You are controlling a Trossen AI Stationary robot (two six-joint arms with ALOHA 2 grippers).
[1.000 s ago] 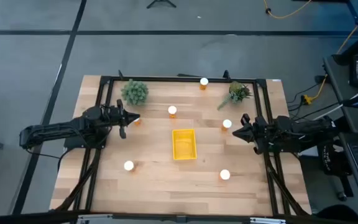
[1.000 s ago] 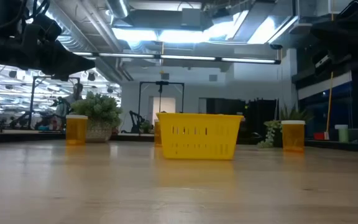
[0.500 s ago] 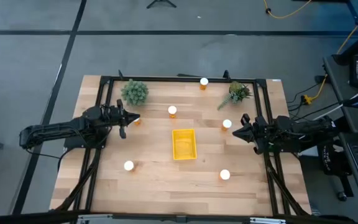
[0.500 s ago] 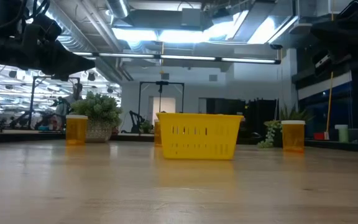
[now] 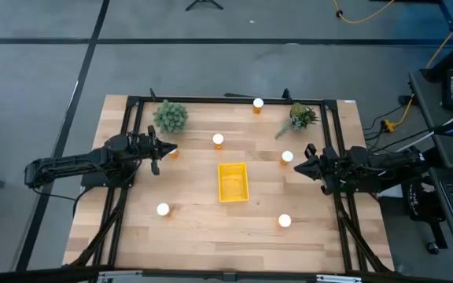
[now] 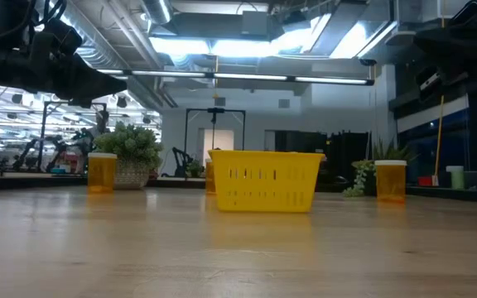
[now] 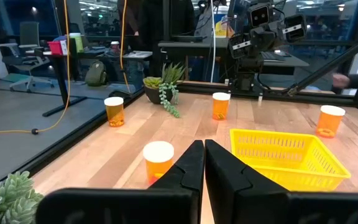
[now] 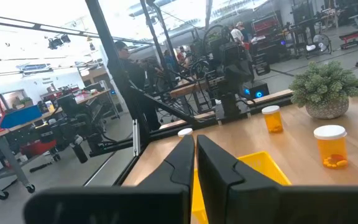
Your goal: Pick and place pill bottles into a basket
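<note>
From above, the yellow basket sits mid-table with nothing in it. Six bottles stand around it: one at the far edge, one behind the basket, one just beside the left gripper at, one near the right gripper at, and two on the near side. Two plants stand at the far corners. Both arms hang at the table's sides, holding nothing.

At table height, the basket stands centre, a bottle beside a plant to one side and another bottle to the other.

The left wrist view shows the fingers pressed together, with a bottle just ahead and the basket beyond.

The right wrist view shows fingers likewise closed, empty, the basket past them.
</note>
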